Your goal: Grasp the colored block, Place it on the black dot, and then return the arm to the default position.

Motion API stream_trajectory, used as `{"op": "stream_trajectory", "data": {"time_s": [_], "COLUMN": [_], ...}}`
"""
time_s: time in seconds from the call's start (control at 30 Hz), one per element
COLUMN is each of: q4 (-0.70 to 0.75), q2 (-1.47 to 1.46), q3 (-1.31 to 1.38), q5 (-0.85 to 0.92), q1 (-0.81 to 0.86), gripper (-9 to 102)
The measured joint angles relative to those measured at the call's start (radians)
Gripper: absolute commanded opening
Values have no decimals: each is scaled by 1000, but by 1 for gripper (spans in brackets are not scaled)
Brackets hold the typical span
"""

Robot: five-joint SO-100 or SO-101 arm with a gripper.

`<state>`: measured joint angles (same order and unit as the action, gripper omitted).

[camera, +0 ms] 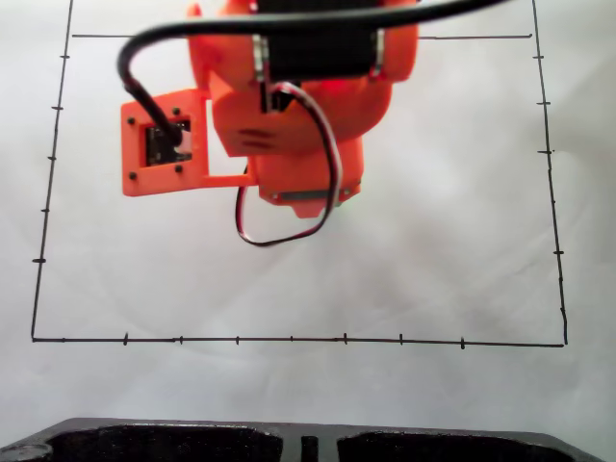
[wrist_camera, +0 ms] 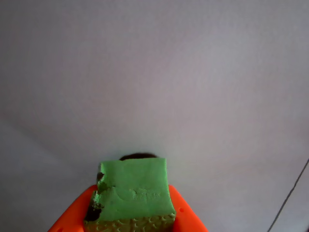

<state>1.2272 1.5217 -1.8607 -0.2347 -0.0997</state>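
In the wrist view the green cube (wrist_camera: 133, 193) with its crackled front face sits low in the middle, between two orange fingers (wrist_camera: 186, 212) that press against its left and right sides. My gripper (wrist_camera: 133, 189) is shut on the cube. The black dot (wrist_camera: 138, 156) peeks out as a dark sliver just past the cube's far top edge, mostly hidden by the cube. In the fixed view the orange arm (camera: 289, 96) hangs over the upper middle of the white sheet, with a looping wire (camera: 332, 183) below it; its body hides the fingers and whatever lies under them.
A thin black ruled rectangle with tick marks (camera: 289, 339) frames the white sheet (camera: 433, 241). One of its lines (wrist_camera: 289, 198) crosses the wrist view's lower right corner. A black base (camera: 289, 443) lies along the bottom edge of the fixed view.
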Motion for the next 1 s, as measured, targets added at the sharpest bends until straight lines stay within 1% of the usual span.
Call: {"op": "stream_trajectory", "data": {"time_s": [0.07, 0.17, 0.43, 0.5, 0.7, 0.83, 1.0], "q4": [-2, -2, 2, 15, 104, 156, 210], "q2": [-11, -15, -17, -17, 89, 213, 425], "q3": [0, 2, 2, 2, -9, -58, -138], "q5": [0, 3, 37, 46, 71, 126, 210], "q1": [0, 0, 5, 5, 0, 0, 14], "gripper": [14, 19, 39, 46, 59, 61, 56]}}
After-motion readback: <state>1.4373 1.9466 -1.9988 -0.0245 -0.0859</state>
